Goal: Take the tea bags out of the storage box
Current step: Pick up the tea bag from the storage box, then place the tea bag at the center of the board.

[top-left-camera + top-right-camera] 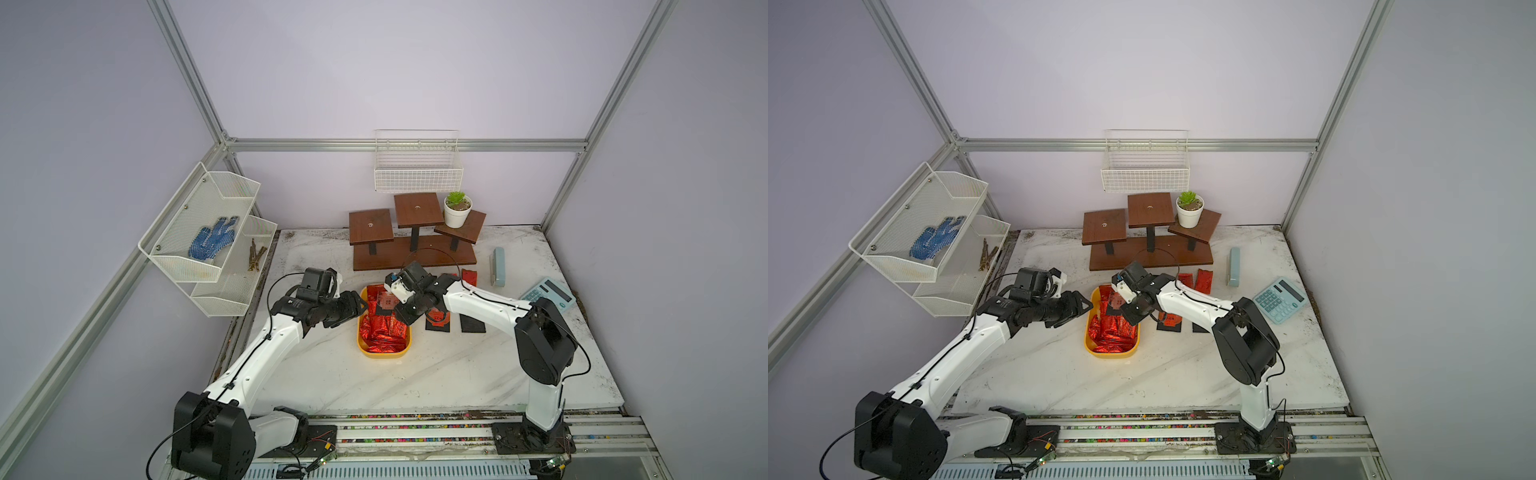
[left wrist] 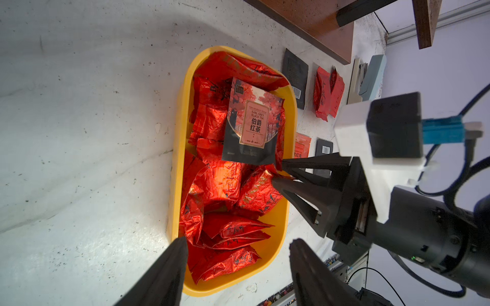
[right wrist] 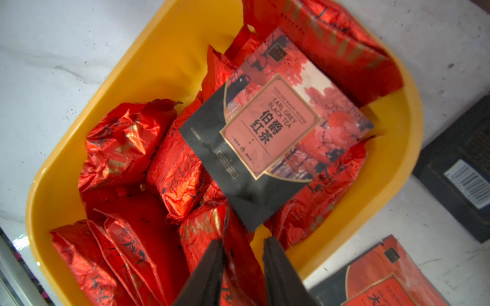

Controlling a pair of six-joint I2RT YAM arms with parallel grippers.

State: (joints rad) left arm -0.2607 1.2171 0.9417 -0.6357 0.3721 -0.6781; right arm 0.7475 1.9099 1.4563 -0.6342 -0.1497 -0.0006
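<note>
The yellow storage box lies mid-table, holding several shiny red foil tea bags. A flat black sachet with a red label rests on top of them. My right gripper reaches into the box from the right, and its jaws are partly open above the tea bags, pinching nothing. My left gripper hangs open over the box's left side with nothing between its fingers. More tea bags lie on the table right of the box: black ones and red ones.
A brown wooden tiered stand with a potted plant stands behind the box. A grey-blue case and a calculator lie at the right. White wire baskets hang on the back wall and left wall.
</note>
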